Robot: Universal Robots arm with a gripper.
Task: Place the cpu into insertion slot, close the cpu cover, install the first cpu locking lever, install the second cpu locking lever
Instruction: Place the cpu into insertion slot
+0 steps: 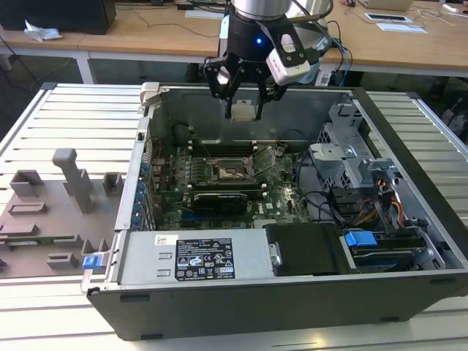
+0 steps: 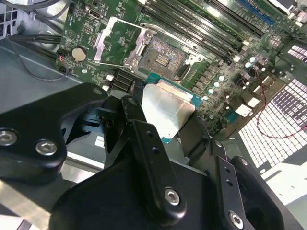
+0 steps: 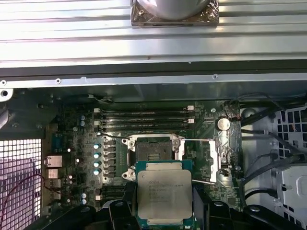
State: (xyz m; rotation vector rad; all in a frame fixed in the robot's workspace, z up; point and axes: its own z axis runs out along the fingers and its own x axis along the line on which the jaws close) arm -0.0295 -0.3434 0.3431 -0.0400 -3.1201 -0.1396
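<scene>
My gripper point(image 1: 243, 108) hangs over the open computer case, shut on the cpu point(image 1: 243, 112), a small square chip with a silver-grey top. In both wrist views the cpu point(image 3: 164, 196) point(image 2: 167, 111) sits between black fingers point(image 2: 136, 125), well above the green motherboard point(image 3: 76, 143). The insertion slot point(image 3: 153, 151) point(image 2: 162, 58) point(image 1: 228, 172) lies bare below, a little off from the chip. The cpu cover point(image 3: 214, 160) point(image 2: 113, 44) is swung open beside the slot. Thin wire locking levers point(image 3: 201, 140) stand raised.
Long black memory slots point(image 3: 144, 120) run beside the slot. A black card point(image 1: 219, 199), a power supply point(image 1: 194, 259) and a metal drive cage point(image 1: 358, 161) with cables fill the case. A grey fixture tray point(image 1: 51, 212) lies at the exterior view's left.
</scene>
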